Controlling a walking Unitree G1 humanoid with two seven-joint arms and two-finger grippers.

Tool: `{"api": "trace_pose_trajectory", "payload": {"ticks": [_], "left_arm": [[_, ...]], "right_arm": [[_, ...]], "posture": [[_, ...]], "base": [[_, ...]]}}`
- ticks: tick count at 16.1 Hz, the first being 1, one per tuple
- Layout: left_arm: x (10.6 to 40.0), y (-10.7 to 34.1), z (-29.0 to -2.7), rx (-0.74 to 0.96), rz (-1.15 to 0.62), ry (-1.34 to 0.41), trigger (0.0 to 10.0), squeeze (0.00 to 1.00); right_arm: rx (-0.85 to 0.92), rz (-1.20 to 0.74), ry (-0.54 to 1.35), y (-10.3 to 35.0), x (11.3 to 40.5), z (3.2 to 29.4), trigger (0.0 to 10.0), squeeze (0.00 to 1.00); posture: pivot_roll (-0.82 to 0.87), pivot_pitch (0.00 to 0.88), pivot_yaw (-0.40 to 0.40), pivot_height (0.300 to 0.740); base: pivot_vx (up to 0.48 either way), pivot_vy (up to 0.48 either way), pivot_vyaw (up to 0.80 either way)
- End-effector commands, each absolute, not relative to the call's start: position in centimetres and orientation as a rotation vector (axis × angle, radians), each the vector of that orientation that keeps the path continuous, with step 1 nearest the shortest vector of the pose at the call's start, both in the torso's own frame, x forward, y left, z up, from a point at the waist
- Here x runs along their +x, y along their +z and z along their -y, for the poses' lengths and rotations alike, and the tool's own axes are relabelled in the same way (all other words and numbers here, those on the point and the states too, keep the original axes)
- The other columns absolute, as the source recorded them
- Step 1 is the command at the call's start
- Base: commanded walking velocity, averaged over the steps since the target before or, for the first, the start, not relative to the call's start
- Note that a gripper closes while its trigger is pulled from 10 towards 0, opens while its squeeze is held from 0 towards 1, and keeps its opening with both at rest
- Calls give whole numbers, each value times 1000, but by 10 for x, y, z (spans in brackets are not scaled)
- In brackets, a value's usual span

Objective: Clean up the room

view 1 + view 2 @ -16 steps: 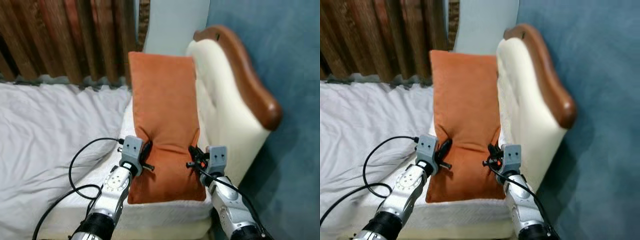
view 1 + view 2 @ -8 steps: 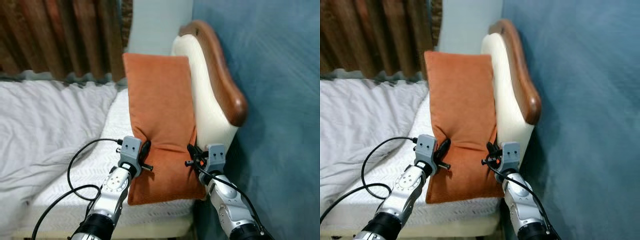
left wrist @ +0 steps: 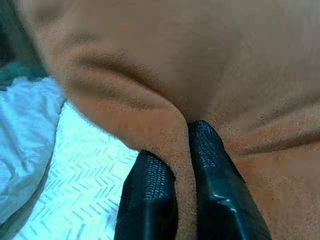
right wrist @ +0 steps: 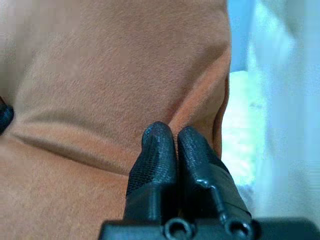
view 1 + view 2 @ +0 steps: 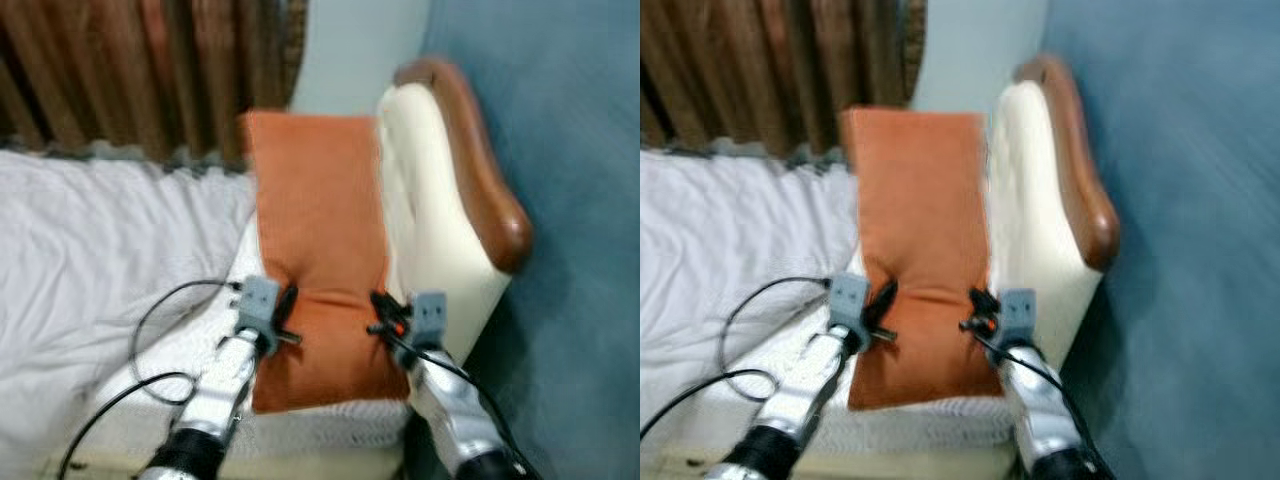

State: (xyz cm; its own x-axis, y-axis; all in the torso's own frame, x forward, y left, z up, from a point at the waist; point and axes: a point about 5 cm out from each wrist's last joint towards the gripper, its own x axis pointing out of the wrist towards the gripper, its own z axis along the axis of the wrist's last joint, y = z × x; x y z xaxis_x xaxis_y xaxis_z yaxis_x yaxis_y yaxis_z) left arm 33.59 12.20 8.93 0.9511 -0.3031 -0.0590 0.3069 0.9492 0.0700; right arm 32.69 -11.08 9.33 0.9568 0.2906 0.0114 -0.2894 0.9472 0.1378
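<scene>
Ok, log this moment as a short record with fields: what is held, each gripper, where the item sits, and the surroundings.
held item: orange pillow, long and rectangular
left gripper: jaws shut on a fold at the pillow's left edge
right gripper: jaws shut on the fabric at the pillow's right edge
pillow position: over the white mattress, beside the cream headboard
bedding: rumpled white sheet on the robot's left
background: brown curtain, blue wall
image quality: head views blurred
</scene>
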Motion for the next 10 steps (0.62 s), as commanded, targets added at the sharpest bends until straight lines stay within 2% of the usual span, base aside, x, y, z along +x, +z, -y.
{"api": "trace_pose_trajectory", "payload": {"ticks": [1,4,5,10], "left_arm": [[344,104,-154,55,8,-136,10000,0],[343,103,-151,53,5,-145,10000,0],[343,103,-150,54,5,-149,10000,0],[341,102,-156,65,5,-154,10000,0]], "right_arm": [[118,-12,115,88,323,164,10000,0],[116,-13,138,88,322,161,10000,0],[113,-17,139,87,321,161,10000,0],[109,-34,168,83,313,165,10000,0]], "posture": [[36,0,-56,740],[34,0,-55,740],[34,0,-56,740],[37,0,-58,740]], "base": [[454,0,0],[459,0,0],[472,0,587],[480,0,0]]}}
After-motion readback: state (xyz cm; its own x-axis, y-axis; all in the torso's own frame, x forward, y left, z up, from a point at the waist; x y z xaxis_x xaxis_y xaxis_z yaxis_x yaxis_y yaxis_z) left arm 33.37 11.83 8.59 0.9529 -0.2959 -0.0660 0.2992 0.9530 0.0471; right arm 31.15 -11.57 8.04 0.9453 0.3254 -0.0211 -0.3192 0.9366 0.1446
